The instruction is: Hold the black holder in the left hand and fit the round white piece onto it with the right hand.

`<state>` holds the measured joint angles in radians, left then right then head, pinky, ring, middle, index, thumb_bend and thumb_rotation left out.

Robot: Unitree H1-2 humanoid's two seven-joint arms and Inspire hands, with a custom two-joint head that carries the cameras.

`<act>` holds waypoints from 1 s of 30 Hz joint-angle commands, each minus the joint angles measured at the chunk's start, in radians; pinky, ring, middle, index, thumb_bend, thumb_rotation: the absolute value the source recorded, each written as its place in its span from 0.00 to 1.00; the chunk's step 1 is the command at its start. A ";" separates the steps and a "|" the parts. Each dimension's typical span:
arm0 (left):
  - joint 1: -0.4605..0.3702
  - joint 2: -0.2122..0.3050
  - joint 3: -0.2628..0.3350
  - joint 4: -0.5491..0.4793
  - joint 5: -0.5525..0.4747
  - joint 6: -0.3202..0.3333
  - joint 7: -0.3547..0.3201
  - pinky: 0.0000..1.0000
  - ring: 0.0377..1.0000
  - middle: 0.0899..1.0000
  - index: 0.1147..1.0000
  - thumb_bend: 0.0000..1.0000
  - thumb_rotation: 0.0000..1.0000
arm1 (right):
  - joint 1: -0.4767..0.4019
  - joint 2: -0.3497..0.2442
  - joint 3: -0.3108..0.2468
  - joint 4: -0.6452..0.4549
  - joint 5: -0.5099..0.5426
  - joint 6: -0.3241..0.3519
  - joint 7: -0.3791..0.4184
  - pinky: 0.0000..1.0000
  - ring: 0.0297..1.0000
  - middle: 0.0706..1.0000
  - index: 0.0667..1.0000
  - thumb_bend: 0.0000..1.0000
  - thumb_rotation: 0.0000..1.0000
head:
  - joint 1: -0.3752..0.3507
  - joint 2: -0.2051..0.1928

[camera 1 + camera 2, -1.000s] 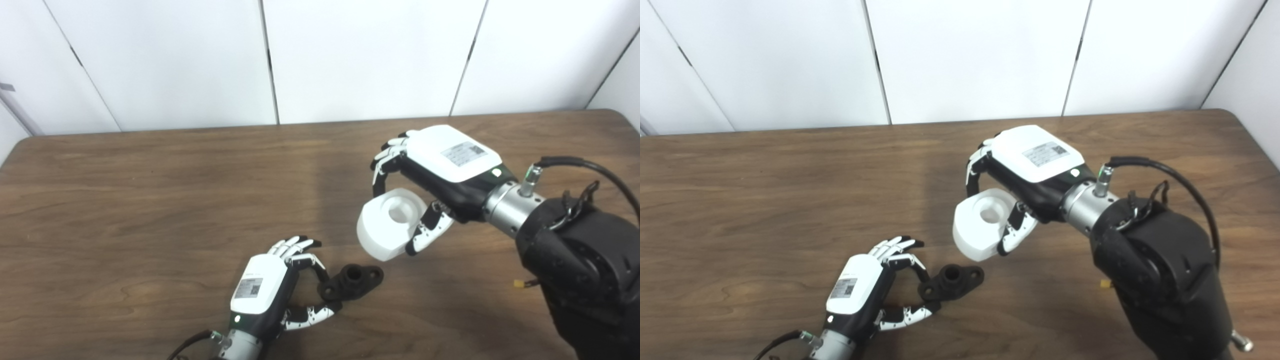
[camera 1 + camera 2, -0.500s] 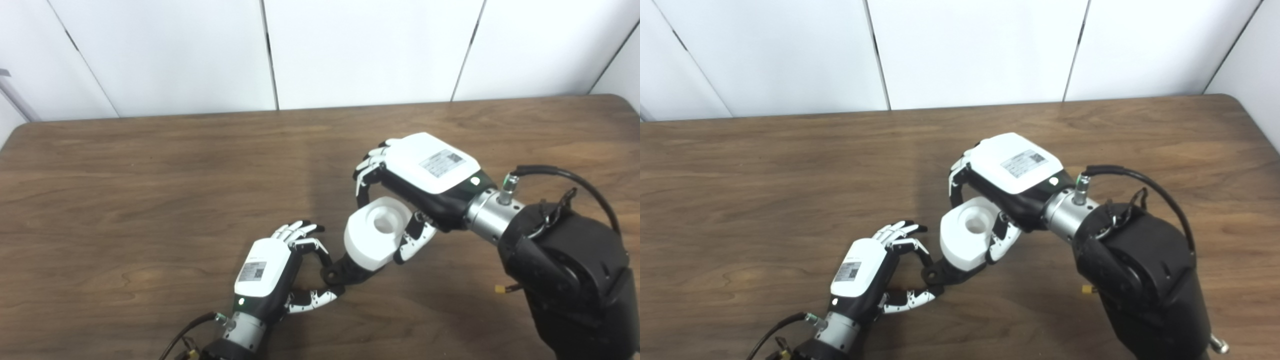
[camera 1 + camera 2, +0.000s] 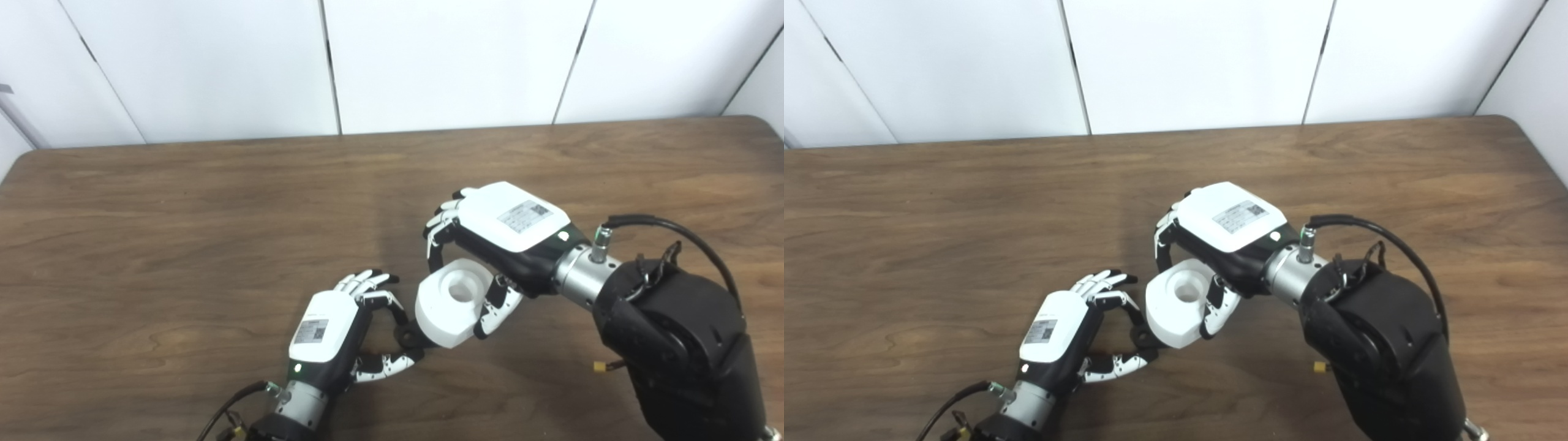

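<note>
Right hand (image 3: 502,236) grips the round white piece (image 3: 450,302) between curled fingers and thumb, with the hollow centre of the piece facing up toward the camera. It sits directly over the black holder (image 3: 407,335), and only one dark end of the holder shows at its left edge. Left hand (image 3: 334,331) pinches this end with fingers and thumb, low over the brown worktop (image 3: 184,245).

It seems the piece is already touching the holder, but the contact is hidden under the white body, so I cannot say if the collar has entered the hole.

To do this step well, I think the left hand should keep the holder firm and level, because a small turn would put the collar off line. The right hand should bring the piece straight down along the axis of the hole, without tilt, and press gently. If it meets resistance, better to lift a little and centre again than to force it, as the pinch on the holder looks light.
</note>
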<state>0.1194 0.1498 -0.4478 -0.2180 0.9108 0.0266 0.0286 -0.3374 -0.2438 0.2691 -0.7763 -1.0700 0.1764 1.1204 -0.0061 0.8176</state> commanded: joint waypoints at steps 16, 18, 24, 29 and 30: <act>0.006 0.001 -0.017 0.017 0.025 0.018 -0.039 0.88 0.89 0.82 0.42 0.52 0.05 | -0.020 0.034 -0.007 0.028 -0.026 -0.048 -0.068 0.93 0.87 0.78 0.45 0.52 0.14 | -0.001 0.001; 0.006 0.001 -0.018 0.016 0.027 0.017 -0.037 0.88 0.89 0.82 0.42 0.52 0.05 | -0.018 0.036 -0.006 0.029 -0.028 -0.049 -0.067 0.94 0.87 0.78 0.45 0.52 0.14 | -0.001 0.001; 0.008 -0.003 -0.018 0.009 0.032 0.024 -0.042 0.88 0.89 0.82 0.42 0.52 0.05 | -0.013 0.036 0.000 0.025 -0.035 -0.054 -0.055 0.94 0.87 0.79 0.45 0.52 0.14 | -0.002 0.006; 0.008 -0.006 -0.018 0.004 0.034 0.026 -0.048 0.88 0.89 0.82 0.42 0.52 0.05 | -0.006 0.039 0.001 0.022 -0.027 -0.054 -0.058 0.93 0.87 0.79 0.45 0.52 0.14 | -0.003 0.010; 0.007 -0.006 -0.018 0.005 0.035 0.026 -0.048 0.88 0.89 0.82 0.42 0.52 0.05 | -0.005 0.040 0.001 0.021 -0.025 -0.056 -0.060 0.93 0.87 0.79 0.45 0.52 0.14 | -0.003 0.009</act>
<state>0.1187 0.1441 -0.4504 -0.2198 0.9252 0.0315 0.0257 -0.3227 -0.2132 0.2738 -0.7316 -1.0989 0.1398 1.0850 -0.0092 0.8268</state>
